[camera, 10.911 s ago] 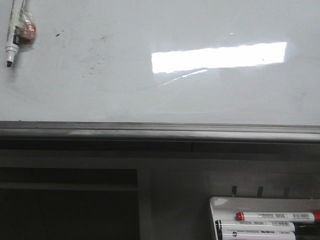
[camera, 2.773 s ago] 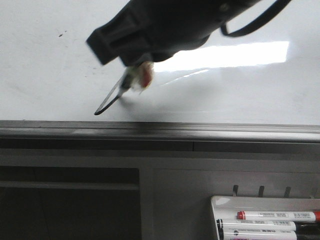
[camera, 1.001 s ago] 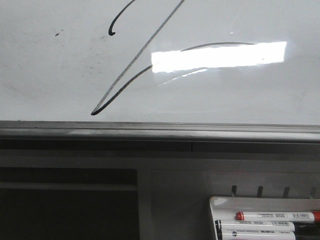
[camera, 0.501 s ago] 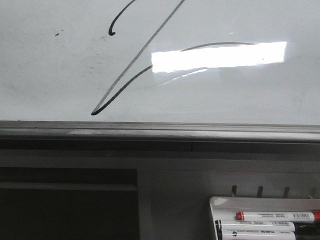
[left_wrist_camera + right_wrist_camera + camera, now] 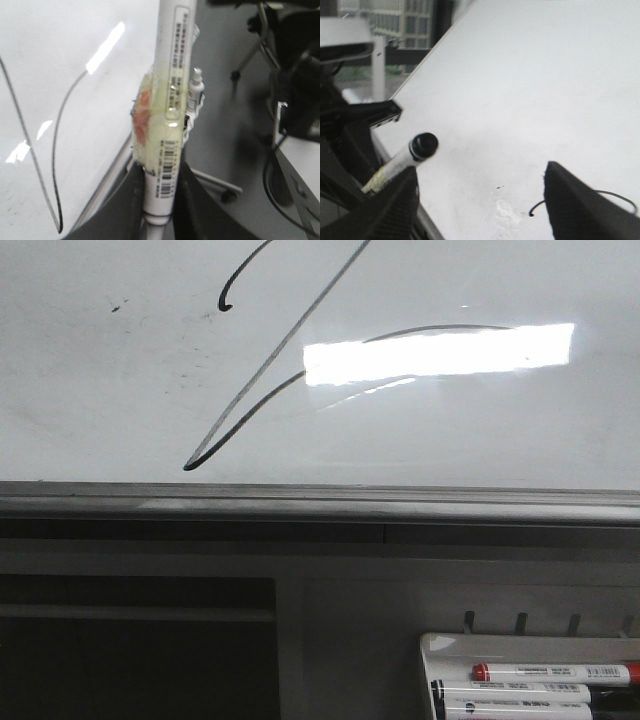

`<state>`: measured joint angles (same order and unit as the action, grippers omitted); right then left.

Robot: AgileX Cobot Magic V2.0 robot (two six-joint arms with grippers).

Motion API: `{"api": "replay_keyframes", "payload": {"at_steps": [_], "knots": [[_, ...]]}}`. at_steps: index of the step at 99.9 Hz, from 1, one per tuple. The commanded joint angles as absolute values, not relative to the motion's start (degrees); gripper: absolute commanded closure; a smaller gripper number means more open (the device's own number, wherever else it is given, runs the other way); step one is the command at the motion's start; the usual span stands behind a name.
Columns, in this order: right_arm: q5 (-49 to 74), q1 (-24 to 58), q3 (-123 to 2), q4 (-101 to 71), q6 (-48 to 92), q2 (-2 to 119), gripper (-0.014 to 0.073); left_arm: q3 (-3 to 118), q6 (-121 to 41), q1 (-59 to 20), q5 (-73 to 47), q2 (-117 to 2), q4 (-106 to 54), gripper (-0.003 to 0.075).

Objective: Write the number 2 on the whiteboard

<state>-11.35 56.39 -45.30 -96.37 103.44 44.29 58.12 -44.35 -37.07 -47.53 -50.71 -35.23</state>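
We are seeing in both wrist views: left end effector [image 5: 156,200] clamping white barcode-labelled marker [image 5: 167,125] wrapped in yellowish tape. Right end effector [image 5: 480,200] gaping wide, empty. Thin black number 2 [image 5: 262,375] sitting on glossy white whiteboard [image 5: 480,430], unchanged since half-second-earlier frame. Grey metal edge [image 5: 320,502] running below.

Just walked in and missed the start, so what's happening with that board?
A two-armed robot is writing on the whiteboard. A large black number 2 is drawn on it: hooked curl, long diagonal, curved tail. The left gripper is shut on a white marker with tape around its barrel, held off the board. The right gripper is open and holds nothing. More markers lie in a tray below the board.
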Motion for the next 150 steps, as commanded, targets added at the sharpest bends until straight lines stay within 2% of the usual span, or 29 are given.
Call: {"api": "replay_keyframes", "payload": {"at_steps": [1,5,21,35,63,150], "knots": [[-14.5,56.3,-45.1,-97.8,103.3,39.2,0.0237,55.7,-39.2,-36.6,-33.8,-49.7,-37.9,0.0741],[-14.9,56.3,-43.6,-98.7,103.3,37.4,0.0300,53.0,-37.0,-36.3,-28.1,-49.6,-38.2,0.0741],[-22.1,56.3,-37.0,-106.9,103.3,30.2,0.0669,42.7,-27.7,-34.0,-6.8,-52.1,-43.9,0.0741],[-22.9,56.3,-32.3,-106.8,103.1,25.4,0.0672,40.3,-27.7,-33.4,4.0,-57.1,-47.8,0.0741],[-21.7,56.3,-31.5,-106.8,103.1,24.9,0.0672,40.9,-27.8,-33.4,14.3,-67.9,-47.0,0.0741],[-19.9,56.3,-31.5,-106.8,103.1,24.9,0.0672,41.0,-27.8,-33.4,14.9,-74.6,-47.6,0.0741]]}}
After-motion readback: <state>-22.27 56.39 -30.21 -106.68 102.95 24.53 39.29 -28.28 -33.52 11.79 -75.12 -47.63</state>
